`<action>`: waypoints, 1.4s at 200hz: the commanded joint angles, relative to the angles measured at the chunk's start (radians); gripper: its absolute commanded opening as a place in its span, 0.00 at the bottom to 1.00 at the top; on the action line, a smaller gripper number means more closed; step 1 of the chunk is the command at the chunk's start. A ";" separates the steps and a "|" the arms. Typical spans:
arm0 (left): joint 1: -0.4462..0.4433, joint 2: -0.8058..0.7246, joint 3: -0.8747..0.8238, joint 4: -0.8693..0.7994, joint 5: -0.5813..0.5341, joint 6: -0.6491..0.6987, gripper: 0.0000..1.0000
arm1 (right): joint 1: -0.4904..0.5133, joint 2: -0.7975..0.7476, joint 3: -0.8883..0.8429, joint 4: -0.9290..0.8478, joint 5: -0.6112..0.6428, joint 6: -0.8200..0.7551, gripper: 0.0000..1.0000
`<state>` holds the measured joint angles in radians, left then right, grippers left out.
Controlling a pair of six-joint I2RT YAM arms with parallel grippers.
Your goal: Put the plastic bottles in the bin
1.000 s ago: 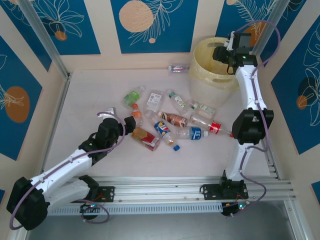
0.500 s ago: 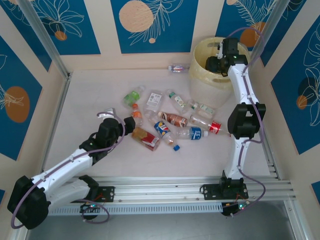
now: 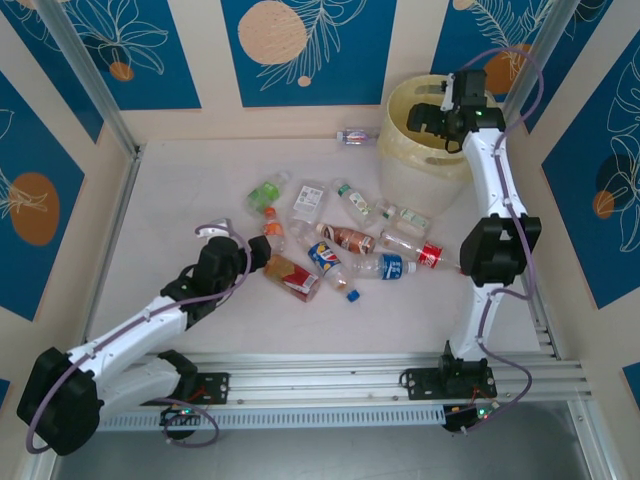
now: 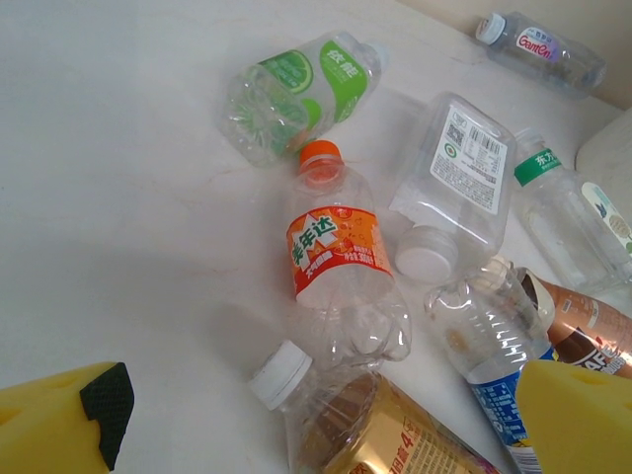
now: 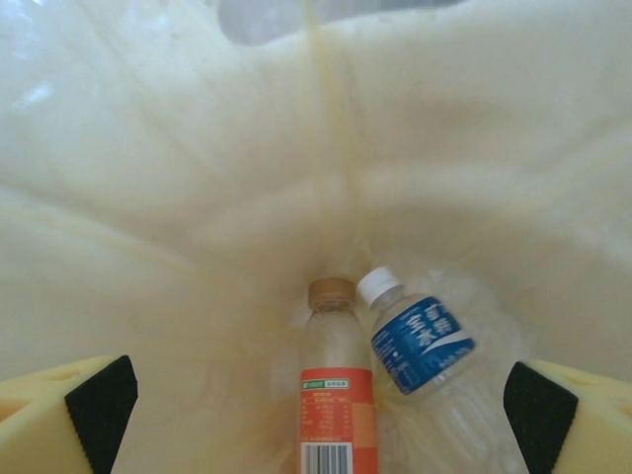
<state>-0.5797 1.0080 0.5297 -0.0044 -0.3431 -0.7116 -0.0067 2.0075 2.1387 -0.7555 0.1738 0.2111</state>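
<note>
Just beneath the spread left pincer [image 4: 326, 420] lies a white-capped bottle [image 4: 360, 427], cap left, base near-right; left arm [image 3: 150, 320] nearer the bottle pile [image 3: 345, 235]. Right pincer [image 5: 318, 400], spread and empty, over the bin [image 3: 420, 168].

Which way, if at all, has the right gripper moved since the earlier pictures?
Yes. The right gripper has shifted left, from the bin's right rim towards its middle.

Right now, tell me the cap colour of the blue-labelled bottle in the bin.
White cap on the blue-labelled bottle, best seen from the right wrist view.
</note>
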 commanded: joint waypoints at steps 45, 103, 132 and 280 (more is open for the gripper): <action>0.025 0.029 -0.013 0.027 -0.009 -0.063 1.00 | 0.006 -0.348 -0.301 0.163 -0.066 0.095 1.00; 0.040 0.078 -0.005 0.074 0.045 -0.070 1.00 | 0.007 -0.745 -0.735 0.352 -0.118 0.185 1.00; 0.054 0.112 0.014 0.096 0.079 -0.085 1.00 | 0.007 -0.901 -0.899 0.333 -0.103 0.232 0.99; 0.101 0.174 0.017 0.146 0.153 -0.098 1.00 | -0.058 -0.936 -1.322 0.315 -0.201 0.851 0.99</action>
<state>-0.4961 1.1755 0.5312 0.1139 -0.2169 -0.8032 -0.0921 1.0363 0.8444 -0.5255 0.0849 0.9073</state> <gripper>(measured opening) 0.999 0.995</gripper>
